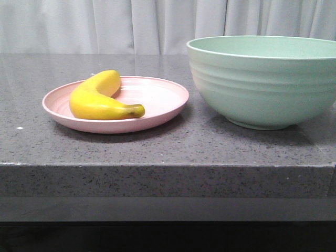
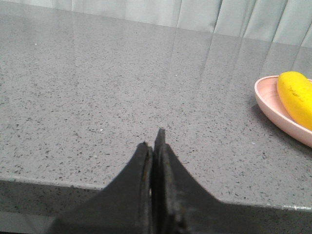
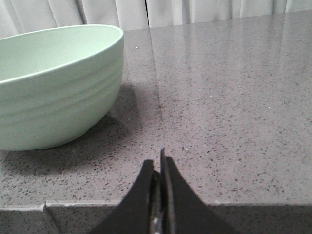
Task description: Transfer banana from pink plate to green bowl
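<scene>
The yellow banana (image 1: 100, 98) lies on the pink plate (image 1: 163, 100) at the table's left middle, its dark stem tip pointing right. The green bowl (image 1: 262, 81) stands upright to the right of the plate and looks empty from here. Neither gripper shows in the front view. My left gripper (image 2: 152, 141) is shut and empty, low at the table's front edge, well left of the plate (image 2: 270, 105) and banana (image 2: 297, 95). My right gripper (image 3: 157, 161) is shut and empty at the front edge, to the right of the bowl (image 3: 53, 87).
The table is a dark grey speckled stone slab (image 1: 168, 152) with a square front edge. A pale curtain (image 1: 131, 23) hangs behind it. Bare tabletop lies in front of both grippers.
</scene>
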Controlling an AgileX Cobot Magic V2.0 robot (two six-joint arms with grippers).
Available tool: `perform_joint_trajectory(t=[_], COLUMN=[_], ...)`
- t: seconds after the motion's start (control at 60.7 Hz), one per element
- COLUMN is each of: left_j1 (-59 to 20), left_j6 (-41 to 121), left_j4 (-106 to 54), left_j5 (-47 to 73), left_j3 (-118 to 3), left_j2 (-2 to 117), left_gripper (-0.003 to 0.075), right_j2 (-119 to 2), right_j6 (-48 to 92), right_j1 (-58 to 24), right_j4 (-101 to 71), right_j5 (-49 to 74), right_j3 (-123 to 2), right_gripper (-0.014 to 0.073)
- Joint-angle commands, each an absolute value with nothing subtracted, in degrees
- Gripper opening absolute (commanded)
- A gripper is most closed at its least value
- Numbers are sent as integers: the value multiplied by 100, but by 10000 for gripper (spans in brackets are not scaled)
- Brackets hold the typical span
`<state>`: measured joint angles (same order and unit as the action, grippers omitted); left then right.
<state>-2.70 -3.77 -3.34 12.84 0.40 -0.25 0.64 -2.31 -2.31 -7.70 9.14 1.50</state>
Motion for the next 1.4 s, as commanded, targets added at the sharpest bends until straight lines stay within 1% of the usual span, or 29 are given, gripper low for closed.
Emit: perform_joint_trajectory(t=[0.0, 0.889, 1.202, 1.301, 1.384], left_j1=[-268, -268, -268, -268, -292], left_j6=[-389, -389, -389, -389, -389], left_j4=[-373, -373, -362, -386, -436], left_j5=[787, 787, 630, 398, 388], left_j3=[59, 59, 59, 31, -192], left_j2=[-136, -136, -136, -136, -125], left_gripper=[-20, -20, -20, -20, -20], right_j2=[191, 191, 191, 191, 191], right_j6=[-168, -168, -168, -168, -168], right_j1=[-198, -198, -198, -198, -206], right_j4=[-790, -790, -790, -790, -797], right_j5=[404, 404, 404, 323, 545], right_j3=[156, 156, 156, 131, -100], right_gripper=[-68, -68, -68, -68, -68])
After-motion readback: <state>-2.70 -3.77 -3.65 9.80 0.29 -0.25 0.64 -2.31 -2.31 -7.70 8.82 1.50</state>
